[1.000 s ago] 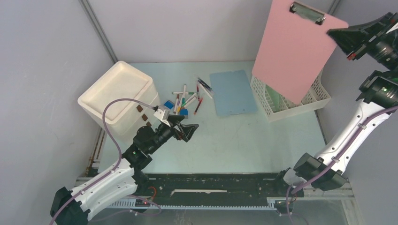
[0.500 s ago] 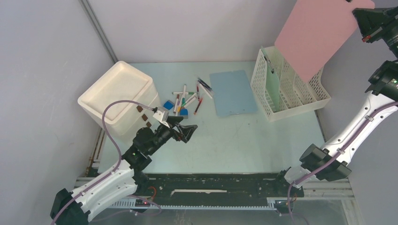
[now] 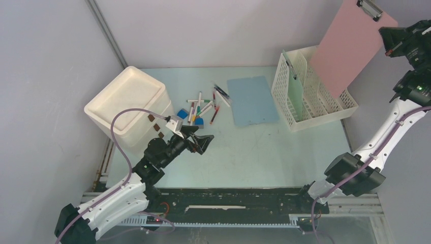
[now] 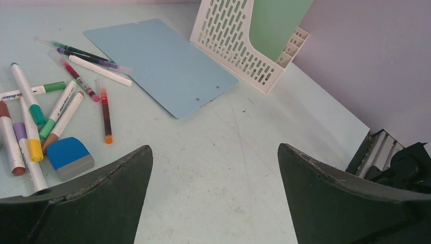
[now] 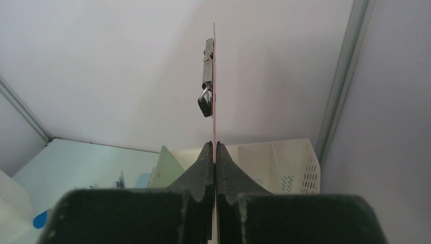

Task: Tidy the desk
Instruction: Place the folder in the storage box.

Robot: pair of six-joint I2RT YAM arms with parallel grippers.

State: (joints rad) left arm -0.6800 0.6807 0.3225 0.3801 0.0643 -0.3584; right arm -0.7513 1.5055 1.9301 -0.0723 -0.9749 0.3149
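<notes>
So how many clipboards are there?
3. The pink clipboard is held by the right end effector, the blue clipboard lies flat on the desk, the green clipboard stands in the white rack.

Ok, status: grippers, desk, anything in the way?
Right gripper shut on pink clipboard, held over file rack. Left gripper open, empty. Desk: markers, eraser, blue clipboard loose. Green clipboard already in rack.

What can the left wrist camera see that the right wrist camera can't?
Only the left wrist view shows the left gripper, open and empty, and the markers laid out plainly. Only the right wrist view shows the pink clipboard edge-on with its metal clip, pinched in the shut right gripper. Both show the white file rack, the green board in it and the desk.
</notes>
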